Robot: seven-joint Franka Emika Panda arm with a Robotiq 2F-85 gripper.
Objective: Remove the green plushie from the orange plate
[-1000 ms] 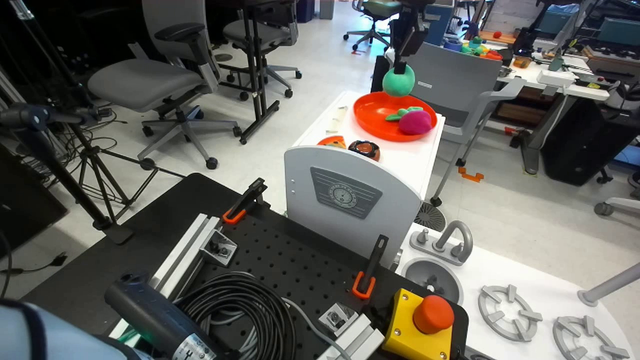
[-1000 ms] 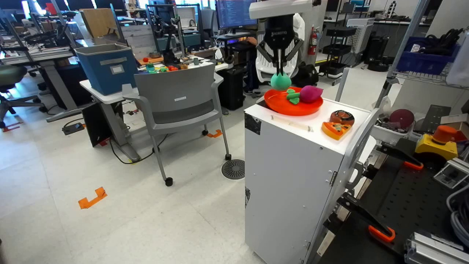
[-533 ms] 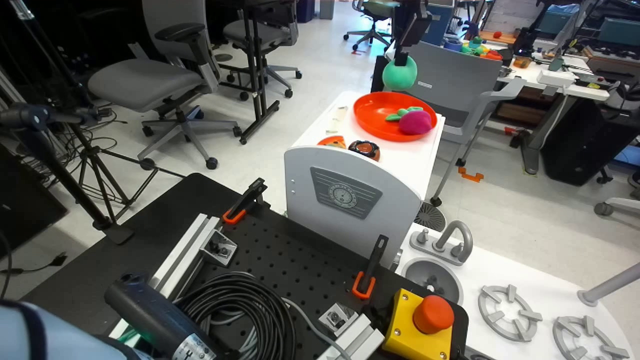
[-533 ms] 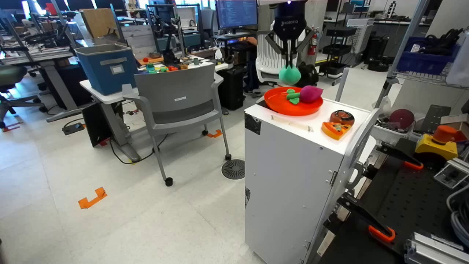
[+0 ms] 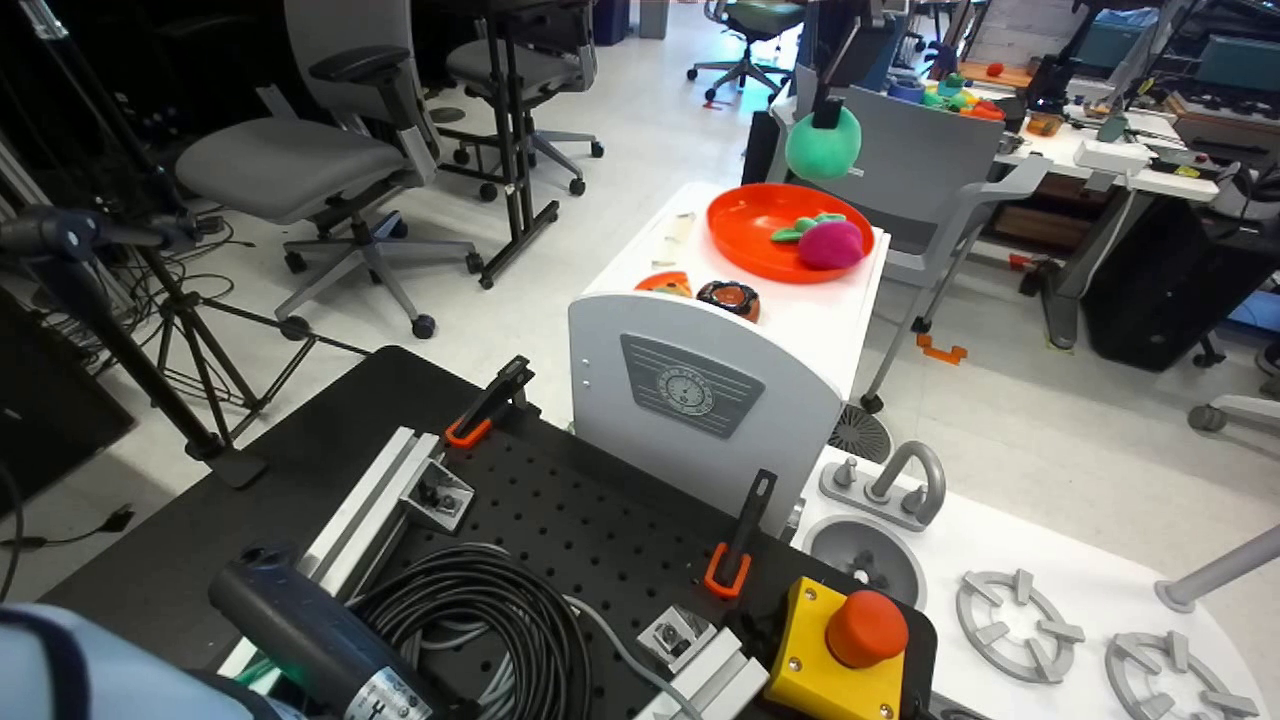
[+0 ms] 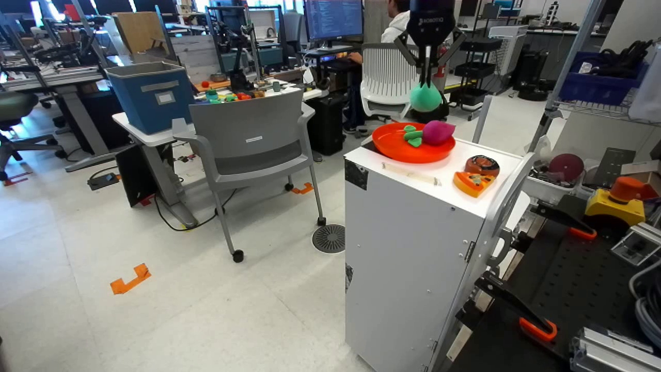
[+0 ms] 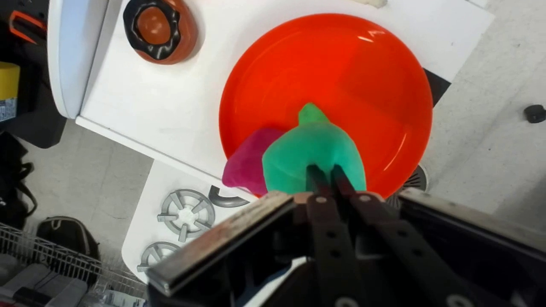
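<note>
The green plushie (image 5: 818, 150) hangs in the air, clear of the plate in both exterior views. My gripper (image 6: 425, 84) points downward and is shut on the top of it, its narrow fingers pinching the soft fabric. Below is the orange plate (image 6: 392, 149), on a white cabinet top. In the wrist view the plushie (image 7: 294, 157) covers part of the orange plate (image 7: 273, 76), and the fingertips press into its upper side, close together.
A magenta toy with green leaves (image 5: 832, 245) lies on the plate. A toy doughnut (image 6: 482, 165) and a toy pizza slice (image 6: 473, 182) sit beside it on the cabinet top. A grey upright panel (image 5: 690, 390) edges the cabinet; a grey chair (image 6: 248, 139) stands close by.
Held throughout, the green plushie has risen with my gripper and shifted rightward in both exterior views. The plate and the other toys have stayed in place.
</note>
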